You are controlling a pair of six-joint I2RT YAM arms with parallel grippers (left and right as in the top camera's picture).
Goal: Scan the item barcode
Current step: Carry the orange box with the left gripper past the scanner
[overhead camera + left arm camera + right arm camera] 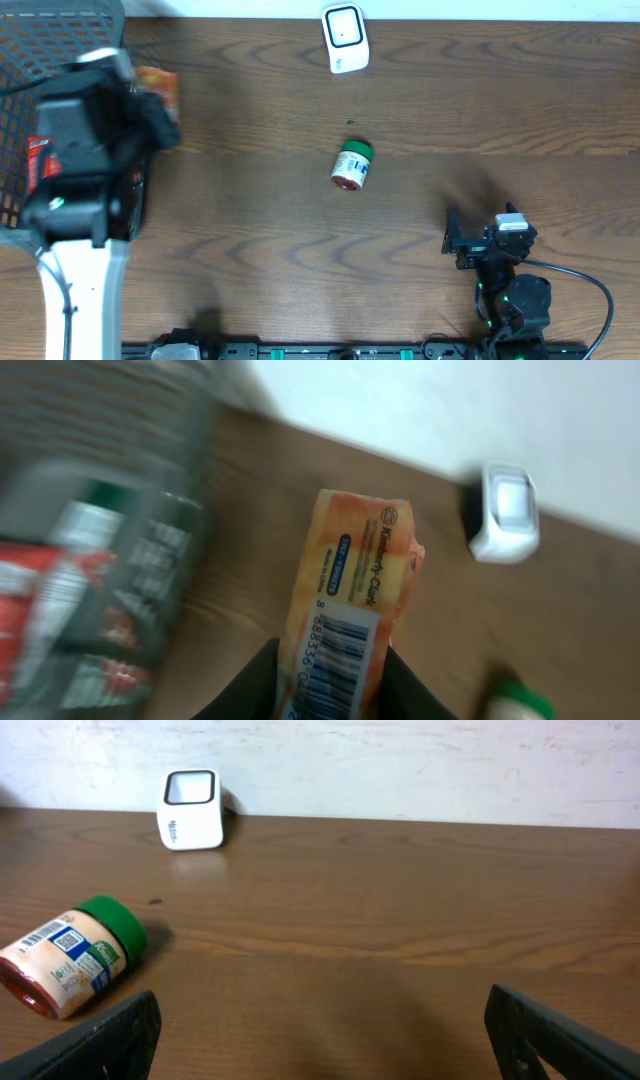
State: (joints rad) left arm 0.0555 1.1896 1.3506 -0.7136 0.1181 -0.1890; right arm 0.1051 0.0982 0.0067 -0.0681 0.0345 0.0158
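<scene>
An orange tissue packet point(355, 580) with a printed barcode facing the left wrist camera is clamped between my left gripper's point(330, 695) dark fingers. In the overhead view the packet point(158, 88) shows at the tip of the left gripper point(150, 112), just right of the basket. The white scanner point(345, 38) stands at the table's far edge, well to the right of the packet, and shows too as the scanner point(505, 510) in the left wrist view. My right gripper point(462, 243) hovers at the near right, open, with only bare table between its fingers point(110, 1035).
A grey mesh basket point(40, 60) holding packaged goods fills the far left corner. A small jar with a green lid point(352, 166) lies on its side mid-table, left of the right gripper, seen as the jar point(70, 960) in the right wrist view.
</scene>
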